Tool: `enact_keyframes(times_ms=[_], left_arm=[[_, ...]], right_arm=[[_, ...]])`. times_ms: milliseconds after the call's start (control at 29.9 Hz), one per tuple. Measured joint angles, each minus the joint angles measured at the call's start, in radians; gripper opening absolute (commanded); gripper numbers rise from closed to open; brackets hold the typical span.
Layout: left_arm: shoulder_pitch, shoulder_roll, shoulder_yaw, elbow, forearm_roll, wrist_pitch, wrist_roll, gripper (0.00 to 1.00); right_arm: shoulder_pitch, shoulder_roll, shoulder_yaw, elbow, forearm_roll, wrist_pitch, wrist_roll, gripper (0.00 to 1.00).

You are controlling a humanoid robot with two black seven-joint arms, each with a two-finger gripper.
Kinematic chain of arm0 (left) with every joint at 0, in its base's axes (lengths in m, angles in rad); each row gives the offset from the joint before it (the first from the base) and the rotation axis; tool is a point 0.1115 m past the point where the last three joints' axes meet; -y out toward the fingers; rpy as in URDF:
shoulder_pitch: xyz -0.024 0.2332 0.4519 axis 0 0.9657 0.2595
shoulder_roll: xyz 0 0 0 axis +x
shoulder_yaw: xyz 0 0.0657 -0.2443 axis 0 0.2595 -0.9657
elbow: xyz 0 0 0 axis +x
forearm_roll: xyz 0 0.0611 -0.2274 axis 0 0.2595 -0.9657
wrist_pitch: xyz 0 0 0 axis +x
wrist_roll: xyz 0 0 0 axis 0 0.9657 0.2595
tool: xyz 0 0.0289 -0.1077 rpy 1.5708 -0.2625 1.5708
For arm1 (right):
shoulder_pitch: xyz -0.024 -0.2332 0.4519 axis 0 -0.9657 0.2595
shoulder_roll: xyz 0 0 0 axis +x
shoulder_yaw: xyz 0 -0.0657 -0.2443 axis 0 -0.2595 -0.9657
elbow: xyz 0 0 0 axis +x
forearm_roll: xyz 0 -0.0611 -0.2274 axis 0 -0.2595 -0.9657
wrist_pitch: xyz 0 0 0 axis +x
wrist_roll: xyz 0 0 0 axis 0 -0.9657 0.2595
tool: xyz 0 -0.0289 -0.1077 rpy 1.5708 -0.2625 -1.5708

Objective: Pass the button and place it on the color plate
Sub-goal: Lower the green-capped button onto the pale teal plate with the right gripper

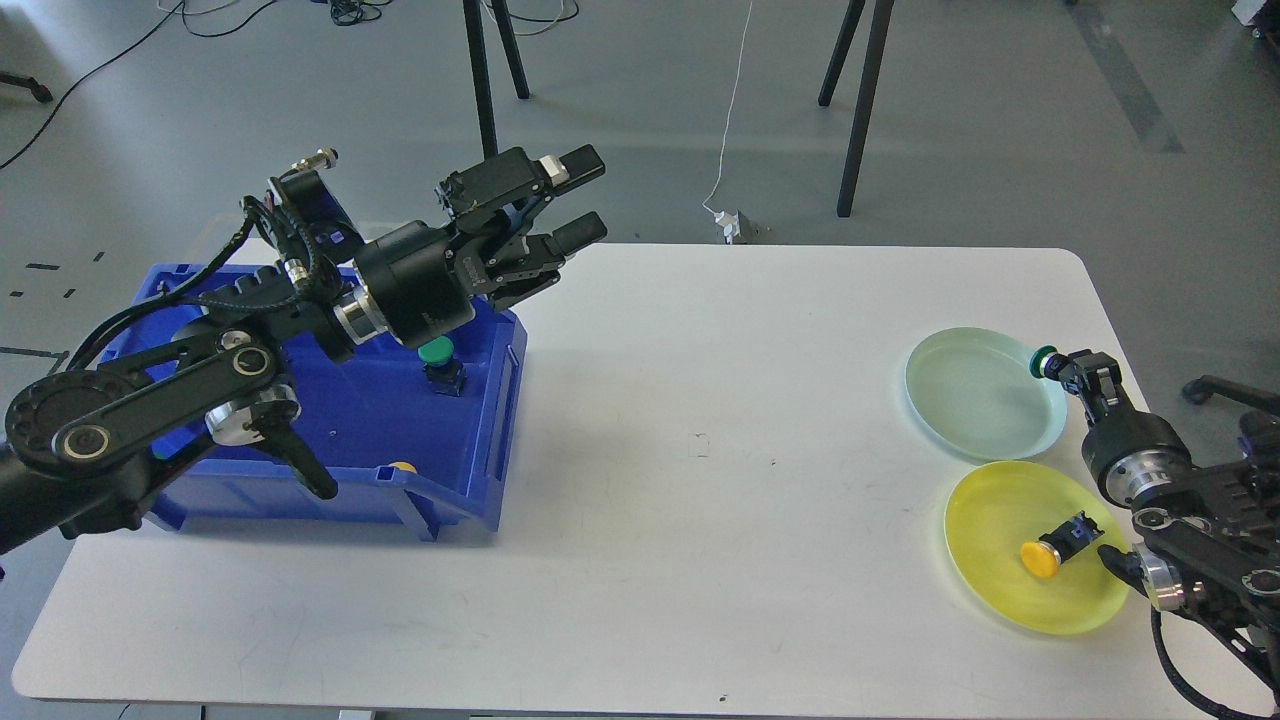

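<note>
A blue bin (497, 420), pale green plate (975, 395) and yellow plate (990, 570) sit on a white table (700, 450).

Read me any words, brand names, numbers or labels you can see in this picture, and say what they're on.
Nothing reads clearly.
Left gripper: pale lettering on its black body, too small and tilted to read.
Left arm: a small white sticker near the wrist, blurred.
Right gripper, both plates, the bin and the buttons: no visible text.

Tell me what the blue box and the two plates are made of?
Blue box: probably hard plastic; it is one solid colour, with molded ribs and a soft shine. Green plate and yellow plate: probably thin plastic too; both are glossy and a bit see-through, and the white table tints through them. Glass can't be ruled out by looks alone.
</note>
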Motion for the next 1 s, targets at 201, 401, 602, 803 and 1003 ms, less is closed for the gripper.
enact_keyframes(times_ms=[201,401,602,803,1003], left_arm=[[0.001,0.000,0.000,0.000,0.000,0.000,0.000,0.87],[0.002,0.000,-0.001,0.000,0.000,0.000,0.000,0.87],[0.002,0.000,-0.006,0.008,-0.016,0.012,0.000,0.87],[0.002,0.014,-0.058,0.080,-0.224,0.019,0.000,0.87],[0.004,0.056,-0.097,0.141,-0.485,-0.164,0.000,0.88]], right_arm=[[0.039,0.070,-0.034,-0.065,0.003,0.005,-0.003,0.67],[0.041,0.081,-0.041,-0.065,0.004,0.006,-0.008,0.82],[0.041,0.064,0.037,0.060,0.035,0.013,0.002,0.92],[0.038,-0.003,0.381,0.294,0.192,0.348,0.012,0.96],[0.090,0.009,0.516,0.267,0.485,0.820,0.013,0.99]])
